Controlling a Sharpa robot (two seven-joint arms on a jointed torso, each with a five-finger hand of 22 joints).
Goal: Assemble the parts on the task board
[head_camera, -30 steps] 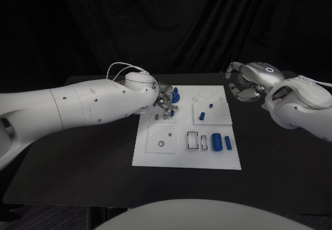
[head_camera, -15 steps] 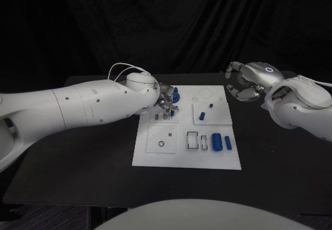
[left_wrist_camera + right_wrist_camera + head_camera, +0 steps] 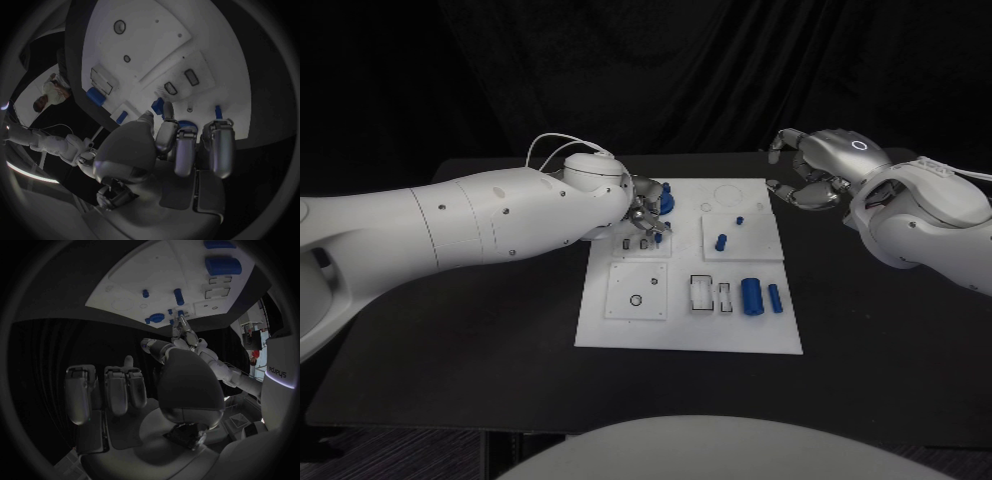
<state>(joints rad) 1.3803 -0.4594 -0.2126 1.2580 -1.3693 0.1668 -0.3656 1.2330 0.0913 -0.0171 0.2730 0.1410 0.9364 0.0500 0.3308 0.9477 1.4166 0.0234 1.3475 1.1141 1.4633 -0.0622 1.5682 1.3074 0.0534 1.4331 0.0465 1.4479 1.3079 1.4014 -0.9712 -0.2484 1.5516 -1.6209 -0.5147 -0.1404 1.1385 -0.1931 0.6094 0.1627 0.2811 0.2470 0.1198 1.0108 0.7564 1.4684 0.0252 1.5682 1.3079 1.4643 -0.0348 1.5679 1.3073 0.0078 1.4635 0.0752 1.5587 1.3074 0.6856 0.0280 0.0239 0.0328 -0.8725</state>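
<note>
Left hand (image 3: 643, 212): fingers pinching small blue part (image 3: 159, 106) over task board (image 3: 689, 320).
Right hand (image 3: 808, 172): curled, empty.
Risk: tilted part jamming at slot.

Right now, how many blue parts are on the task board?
8 visible: two cylinders near right, peg mid-right, small one behind, four by the left hand, which may hide more.

the task board (image 3: 625, 325) lies mid-counter (image 3: 473, 350); the left hand (image 3: 643, 214) is over its far left part, the right hand (image 3: 808, 178) beyond its far right corner.
</note>
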